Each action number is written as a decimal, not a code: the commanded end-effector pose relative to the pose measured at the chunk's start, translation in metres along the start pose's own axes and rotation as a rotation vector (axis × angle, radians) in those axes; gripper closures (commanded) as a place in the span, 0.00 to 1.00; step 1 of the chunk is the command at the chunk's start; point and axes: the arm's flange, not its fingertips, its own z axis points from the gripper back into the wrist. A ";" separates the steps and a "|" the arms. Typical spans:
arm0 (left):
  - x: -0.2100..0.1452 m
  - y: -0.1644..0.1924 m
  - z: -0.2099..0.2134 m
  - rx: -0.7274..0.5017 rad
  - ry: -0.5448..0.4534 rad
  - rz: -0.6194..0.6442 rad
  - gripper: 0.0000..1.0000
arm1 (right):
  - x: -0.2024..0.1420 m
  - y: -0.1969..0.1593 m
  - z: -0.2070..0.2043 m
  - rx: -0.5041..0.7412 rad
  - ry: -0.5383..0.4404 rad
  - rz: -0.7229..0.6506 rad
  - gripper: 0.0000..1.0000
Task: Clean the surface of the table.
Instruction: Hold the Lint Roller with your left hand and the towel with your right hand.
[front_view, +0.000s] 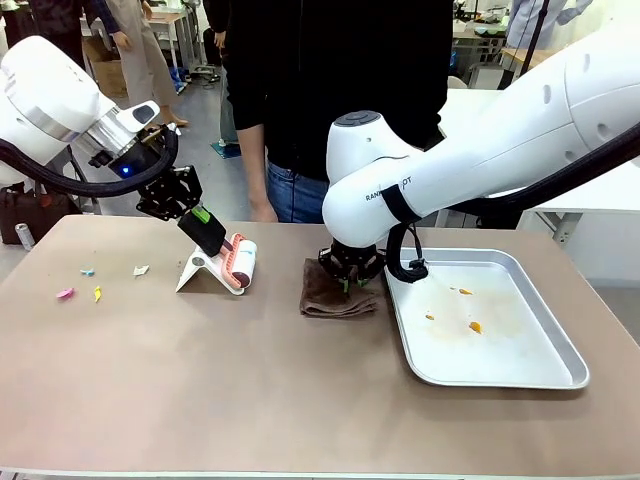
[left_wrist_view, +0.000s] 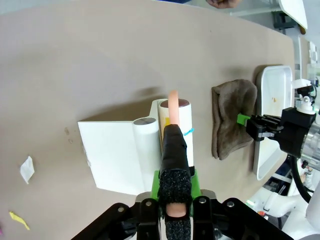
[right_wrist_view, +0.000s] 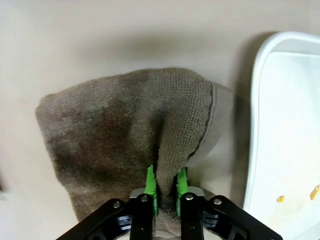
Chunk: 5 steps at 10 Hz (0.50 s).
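First, nearest us, the bench runs its long axis from our left to our right. Its pale near edge lies along the bottom of the front view. Behind that edge is a broad bare strip of brown top, the widest open room we have.

On our right the silver tray lies lengthwise away from us, its near right corner close to the bench's right edge. A few orange crumbs sit inside it. Just beside the tray's left rim lies a folded brown cloth. Our right jaws stand over it, pointing down, closed on a raised fold of the cloth.

A narrow gap of bare top separates the cloth from the lint roller to its left. Our left jaws are clamped on the roller's dark handle, which slopes down toward our right. The roll lies against a white stand.

Toward the bench's left edge, well apart from the stand, small paper scraps are scattered: a white one, a blue one, a yellow one and a pink one.

At the far edge a person in a dark top stands close against the bench.
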 end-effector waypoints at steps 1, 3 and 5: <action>-0.006 0.001 -0.001 -0.014 -0.010 -0.014 1.00 | -0.001 -0.002 -0.008 -0.016 -0.007 -0.017 1.00; -0.006 0.000 0.000 -0.023 -0.015 -0.016 1.00 | -0.001 -0.003 -0.009 -0.009 -0.005 -0.021 1.00; -0.006 0.000 0.001 -0.027 -0.023 -0.014 1.00 | -0.001 -0.003 -0.009 -0.002 -0.012 -0.026 1.00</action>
